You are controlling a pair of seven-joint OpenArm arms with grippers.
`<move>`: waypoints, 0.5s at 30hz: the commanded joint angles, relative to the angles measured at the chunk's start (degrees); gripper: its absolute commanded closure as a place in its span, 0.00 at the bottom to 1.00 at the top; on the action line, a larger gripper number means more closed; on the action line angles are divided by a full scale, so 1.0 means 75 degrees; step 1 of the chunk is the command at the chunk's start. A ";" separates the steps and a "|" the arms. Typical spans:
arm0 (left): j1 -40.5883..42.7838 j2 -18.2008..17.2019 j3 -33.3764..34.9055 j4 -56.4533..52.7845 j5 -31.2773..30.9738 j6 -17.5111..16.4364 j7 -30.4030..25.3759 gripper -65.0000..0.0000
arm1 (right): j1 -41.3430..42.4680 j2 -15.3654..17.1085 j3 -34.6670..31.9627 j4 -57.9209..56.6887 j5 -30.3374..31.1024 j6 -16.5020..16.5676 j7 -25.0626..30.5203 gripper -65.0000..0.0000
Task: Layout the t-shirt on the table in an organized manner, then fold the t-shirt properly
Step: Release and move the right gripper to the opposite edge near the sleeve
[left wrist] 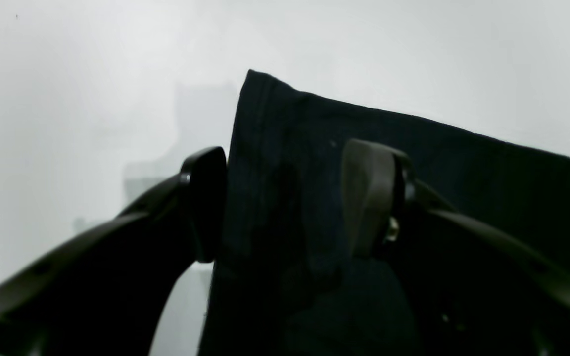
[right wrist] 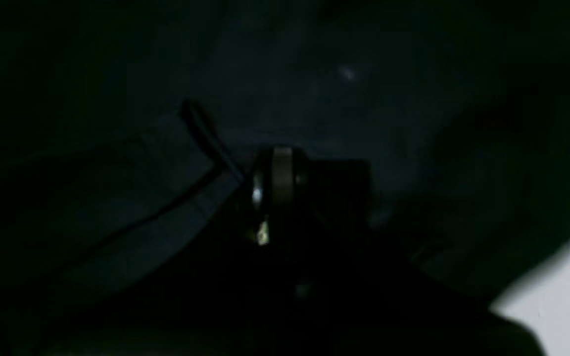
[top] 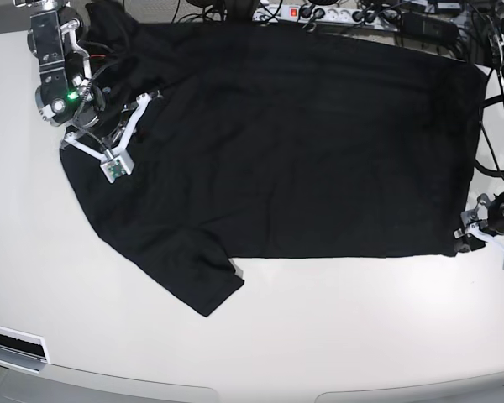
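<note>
Plain black short-sleeved t-shirt (top: 286,143) lies spread on glossy off-white table (top: 336,336); folding not begun. Left gripper (left wrist: 285,198) released astride hem corner; right gripper (right wrist: 277,190) clenched at the fabric, grasp unclear.

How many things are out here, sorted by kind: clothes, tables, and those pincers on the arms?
Clothes: 1, the black t-shirt
Tables: 1, the off-white table
Pincers: 2, the left pincer and the right pincer
Total: 4

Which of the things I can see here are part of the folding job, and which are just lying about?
Part of the job:
t-shirt
table
left gripper
right gripper

Just lying about:
power strip
cables
</note>
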 commanded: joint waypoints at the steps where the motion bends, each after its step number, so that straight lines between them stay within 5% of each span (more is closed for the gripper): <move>1: -0.0172 -0.0175 -0.0047 0.0131 -0.0073 -0.0026 -0.0140 0.42 | -0.0137 0.0172 0.0038 -0.0181 -0.0650 -0.0341 -0.1064 1.00; 5: -0.0169 -0.0172 -0.0047 0.0131 -0.0070 -0.0026 -0.0140 0.42 | -0.0160 0.0213 0.0038 -0.0178 -0.0699 -0.0720 -0.1719 1.00; 15: -0.0169 0.0070 -0.0038 0.0105 -0.0061 -0.0023 -0.0329 0.42 | -0.0682 0.0213 0.0038 -0.0175 -0.0641 -0.0286 -0.1810 1.00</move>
